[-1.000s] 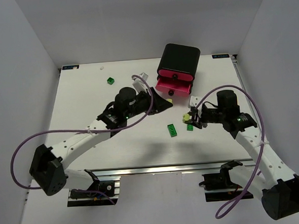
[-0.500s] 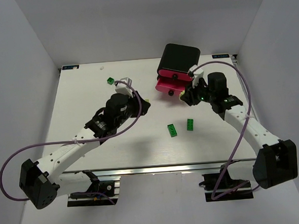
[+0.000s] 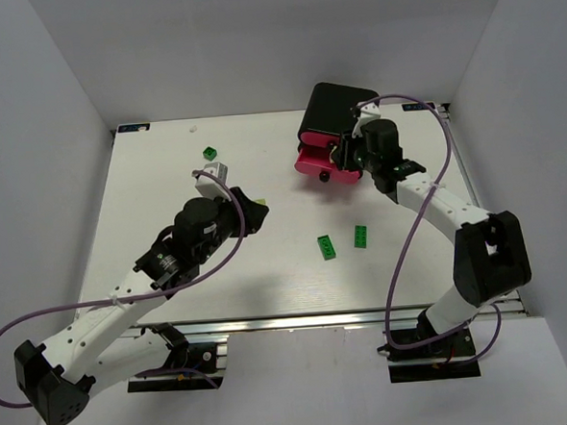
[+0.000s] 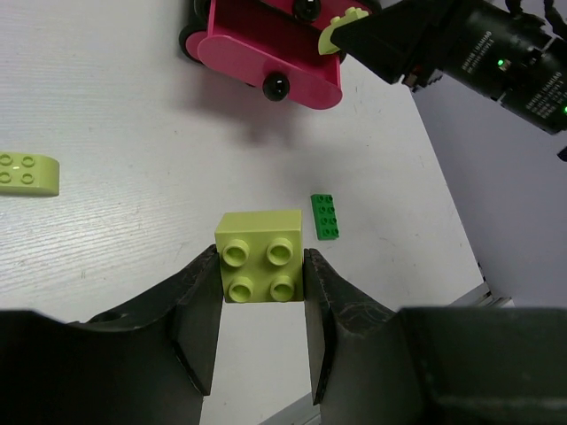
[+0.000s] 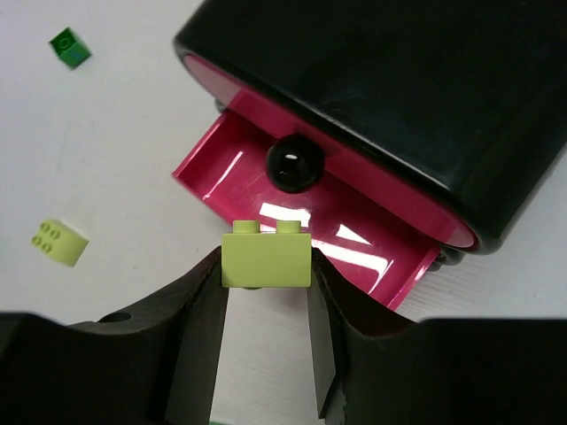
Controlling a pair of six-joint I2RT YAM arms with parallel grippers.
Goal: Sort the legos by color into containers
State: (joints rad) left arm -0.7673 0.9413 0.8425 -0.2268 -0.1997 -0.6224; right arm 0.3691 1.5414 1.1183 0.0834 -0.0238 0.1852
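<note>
Top external view: the left gripper point(image 3: 256, 210) hangs over the table point(image 3: 146, 173) left of centre, well apart from the black cabinet point(image 3: 344, 105) at the back, just right of centre. The right gripper point(image 3: 342, 155) is over the pink drawer point(image 3: 311, 163) pulled out of the cabinet's front. A green cube point(image 3: 209, 153) sits near the far left of the table. One flat green brick point(image 3: 326, 247) and another flat green brick point(image 3: 361, 236) lie side by side, apart, nearer the arms and between the two grippers.

Left wrist view: the fingers point(image 4: 197, 328) are partly closed and pinch a lime block point(image 4: 261, 257) by two opposite sides, studs toward the camera, lifted clear of the table. A loose lime brick point(image 4: 27, 173) lies on the table off to the left. One of the flat green bricks lies just beyond the held block, and the drawers stand farther off.

Right wrist view: the fingers point(image 5: 199, 336) are likewise partly closed on a second lime block point(image 5: 266, 257), studs pointing up in the picture. It hangs in front of an open drawer, covering part of its near rim, with the bare pink drawer floor showing beyond it. A black knob point(image 5: 292, 164) sits on the drawer front just past the block. The green cube shows at the upper left, and the loose lime brick lies on the table left of the drawer.
</note>
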